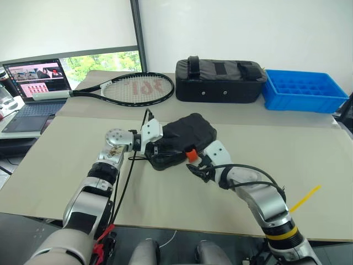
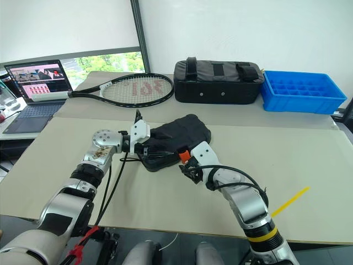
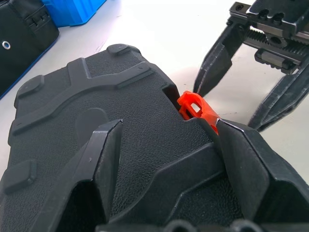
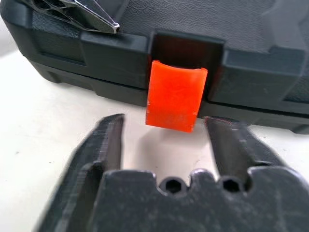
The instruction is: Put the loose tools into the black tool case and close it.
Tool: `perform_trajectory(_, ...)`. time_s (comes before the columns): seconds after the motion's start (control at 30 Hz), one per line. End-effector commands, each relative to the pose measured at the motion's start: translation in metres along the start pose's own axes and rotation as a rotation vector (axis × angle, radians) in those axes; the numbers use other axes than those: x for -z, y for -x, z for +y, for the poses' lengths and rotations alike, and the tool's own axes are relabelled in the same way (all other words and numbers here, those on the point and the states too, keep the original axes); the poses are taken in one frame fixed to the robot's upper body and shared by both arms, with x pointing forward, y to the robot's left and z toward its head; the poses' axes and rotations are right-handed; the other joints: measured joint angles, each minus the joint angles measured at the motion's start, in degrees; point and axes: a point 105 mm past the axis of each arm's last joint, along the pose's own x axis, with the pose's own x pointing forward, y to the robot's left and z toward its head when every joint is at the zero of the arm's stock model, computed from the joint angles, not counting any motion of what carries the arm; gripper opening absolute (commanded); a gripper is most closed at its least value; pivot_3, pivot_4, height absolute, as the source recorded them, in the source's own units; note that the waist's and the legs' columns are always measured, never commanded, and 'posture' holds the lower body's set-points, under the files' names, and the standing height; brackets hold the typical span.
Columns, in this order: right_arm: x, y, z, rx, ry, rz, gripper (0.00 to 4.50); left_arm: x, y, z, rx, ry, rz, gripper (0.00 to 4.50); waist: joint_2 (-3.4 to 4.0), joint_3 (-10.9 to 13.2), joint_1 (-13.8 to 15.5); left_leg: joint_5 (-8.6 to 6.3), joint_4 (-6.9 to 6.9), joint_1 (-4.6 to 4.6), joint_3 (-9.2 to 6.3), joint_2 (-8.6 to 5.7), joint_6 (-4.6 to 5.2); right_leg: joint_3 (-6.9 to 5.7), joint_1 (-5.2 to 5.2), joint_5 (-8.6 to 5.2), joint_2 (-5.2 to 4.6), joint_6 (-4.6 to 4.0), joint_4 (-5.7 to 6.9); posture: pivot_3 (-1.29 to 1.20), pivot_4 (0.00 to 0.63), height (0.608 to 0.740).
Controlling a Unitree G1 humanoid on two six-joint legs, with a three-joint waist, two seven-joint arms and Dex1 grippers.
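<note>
The black tool case [image 1: 179, 141] lies in the middle of the worktop [image 1: 309, 160], lid down on its base, and I see no loose tools lying around it, so I judge the packing done and the closing step in hand. What remains is the orange latch [image 4: 175, 100] on the case's near edge: it sticks out and hangs loose over the seam instead of lying flat, so I take it as not yet snapped.

My left pincer [image 1: 155, 142] is at the case's left end, its fingers [image 3: 96, 159] set wide apart over the lid's edge, one resting on the top; I read that as steadying the case more than gripping it. My right pincer [image 4: 164, 140] sits just near of the latch, fingers partly spread with the orange tab between and just beyond their tips, not touching it.

Next I need to bring a right fingertip onto the tab and press it up and in against the lid until it seats, while my left holds the case from sliding away.
</note>
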Motion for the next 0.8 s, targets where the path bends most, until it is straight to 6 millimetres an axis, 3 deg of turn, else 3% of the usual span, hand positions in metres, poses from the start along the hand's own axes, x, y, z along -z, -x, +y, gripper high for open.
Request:
perform_trajectory(0.03,-0.011,0.002,-0.003,0.017,0.015,-0.039,1.53,0.018,0.004,0.000,-0.038,0.060,0.063,3.29,0.00,0.0,-0.1,0.00,0.00,0.00,0.00,0.00,0.00,0.00,0.00,0.00,0.00,0.00,0.00,0.00,0.150,0.708)
perform_trajectory(0.07,-0.011,0.001,-0.003,0.019,0.011,-0.039,1.24,0.018,0.004,0.000,-0.039,0.061,0.062,3.29,0.00,0.0,-0.1,0.00,-0.01,0.00,0.00,0.00,0.00,0.00,0.00,0.00,0.00,0.00,0.00,0.00,0.150,0.708)
perform_trajectory(0.8,-0.029,-0.016,-0.006,0.045,-0.006,-0.091,1.24,0.021,0.004,-0.004,-0.033,0.079,0.059,3.29,-0.03,0.0,-1.1,0.00,-0.05,-0.01,-0.03,0.01,0.00,0.00,-0.03,0.00,0.00,0.00,0.00,0.00,0.150,0.708)
